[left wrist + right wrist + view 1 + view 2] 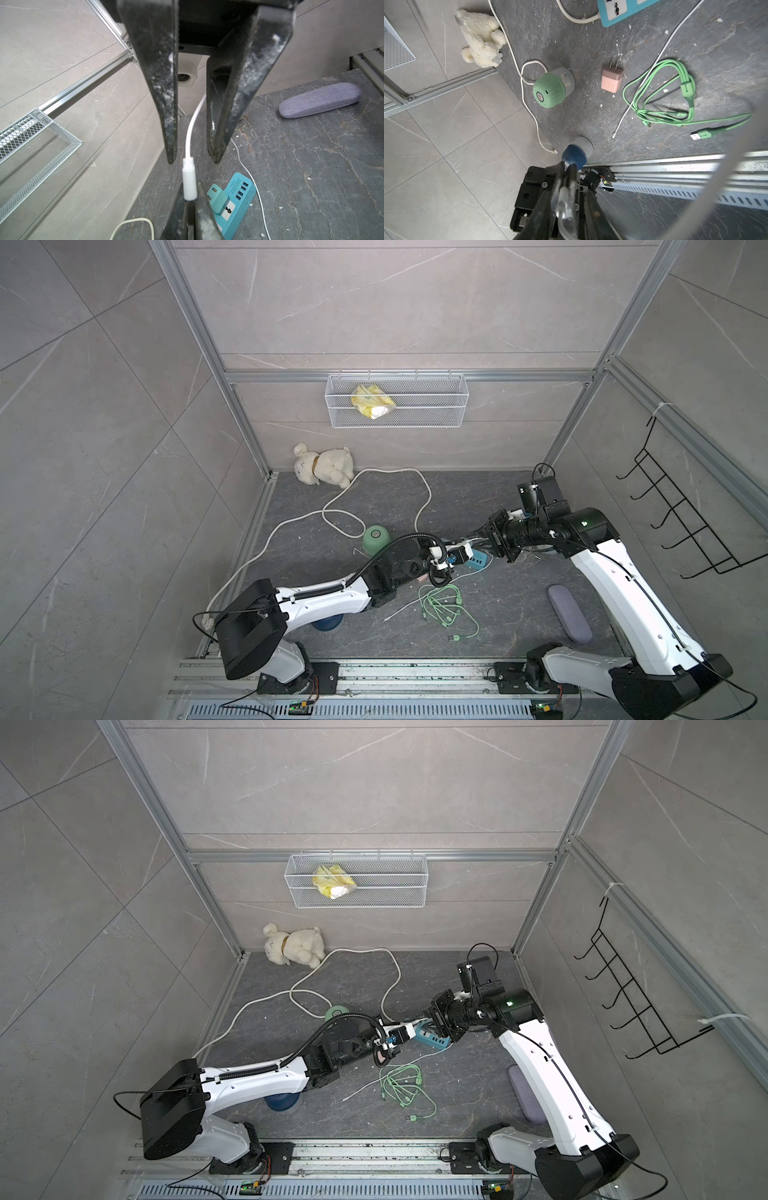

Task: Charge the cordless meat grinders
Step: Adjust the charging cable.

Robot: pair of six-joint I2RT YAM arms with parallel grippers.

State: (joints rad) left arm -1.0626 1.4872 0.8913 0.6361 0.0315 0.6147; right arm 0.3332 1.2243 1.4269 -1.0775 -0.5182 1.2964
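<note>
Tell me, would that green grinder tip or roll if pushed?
The green grinder may be top-heavy, its solid dome sitting over a clear base, so it might tip. Once down, its round body would probably roll.

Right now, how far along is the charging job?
Done: a teal charger sits in the strip. In hand: the left end effector is shut on the white plug; the right end effector stands open around its cable. Left: no cable shows in the green grinder or the blue grinder, and the pink charger lies loose.
</note>
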